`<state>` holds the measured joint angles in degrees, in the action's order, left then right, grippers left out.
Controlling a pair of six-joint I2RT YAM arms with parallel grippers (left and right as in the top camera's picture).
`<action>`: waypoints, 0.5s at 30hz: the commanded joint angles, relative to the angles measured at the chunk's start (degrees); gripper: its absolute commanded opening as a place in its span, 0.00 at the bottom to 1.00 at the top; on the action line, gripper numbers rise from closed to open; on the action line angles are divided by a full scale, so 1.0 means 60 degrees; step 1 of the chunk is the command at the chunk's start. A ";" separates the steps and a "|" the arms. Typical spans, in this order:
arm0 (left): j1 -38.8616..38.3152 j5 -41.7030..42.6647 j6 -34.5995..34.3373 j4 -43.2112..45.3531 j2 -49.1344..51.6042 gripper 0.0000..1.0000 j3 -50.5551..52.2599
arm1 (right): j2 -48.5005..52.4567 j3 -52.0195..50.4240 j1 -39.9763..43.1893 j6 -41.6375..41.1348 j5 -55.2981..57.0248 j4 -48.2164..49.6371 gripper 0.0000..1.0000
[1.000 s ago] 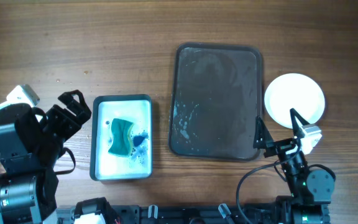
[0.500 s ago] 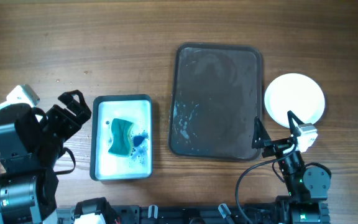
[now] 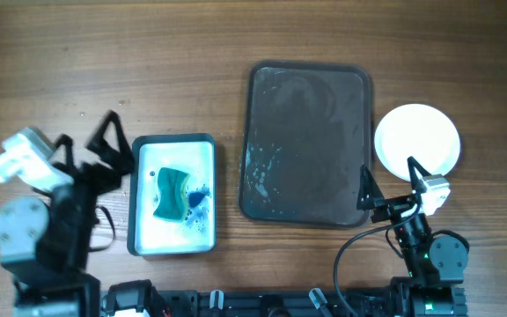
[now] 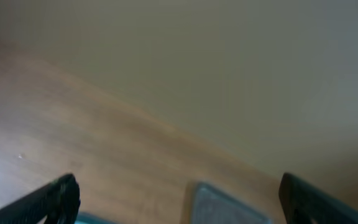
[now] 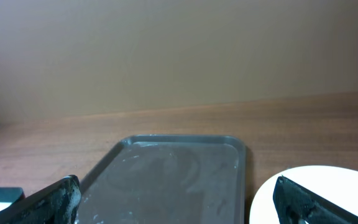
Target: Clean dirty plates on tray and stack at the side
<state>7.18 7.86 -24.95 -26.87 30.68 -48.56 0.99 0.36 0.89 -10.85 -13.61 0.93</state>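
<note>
The dark grey tray (image 3: 307, 141) lies at centre right with nothing on it but smears and white flecks; it also shows in the right wrist view (image 5: 173, 174) and blurred in the left wrist view (image 4: 225, 205). A white plate (image 3: 417, 139) sits on the table right of the tray, seen too in the right wrist view (image 5: 316, 193). My right gripper (image 3: 393, 180) is open and empty at the tray's near right corner. My left gripper (image 3: 113, 141) is open and empty, left of the sponge bin.
A bin of soapy water (image 3: 173, 195) holding a green sponge (image 3: 171, 193) stands left of the tray. The wooden table (image 3: 148, 62) stretches behind everything.
My left arm has swung and lifted, its gripper shifting slightly toward the bin's far left corner. My right arm drew back a little earlier and is now still.
</note>
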 commanded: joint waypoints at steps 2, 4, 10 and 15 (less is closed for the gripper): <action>-0.0051 0.1231 0.0630 0.1370 -0.2073 1.00 0.2911 | -0.0069 -0.0011 -0.0047 0.0040 0.0124 0.0026 1.00; -0.0055 0.1344 0.0627 0.1916 -0.3005 1.00 0.4018 | -0.0066 -0.0011 -0.0047 0.0036 0.0124 0.0026 1.00; -0.0335 0.1526 0.0627 0.3366 -0.5045 1.00 0.6528 | -0.0069 -0.0011 -0.0047 0.0036 0.0124 0.0026 1.00; -0.0754 0.1330 0.0619 0.3927 -0.5085 1.00 0.7898 | -0.0069 -0.0011 -0.0047 0.0033 0.0124 0.0026 1.00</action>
<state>3.84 15.81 -22.52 -4.99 0.80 -6.07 0.99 0.36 0.89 -10.85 -13.43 0.91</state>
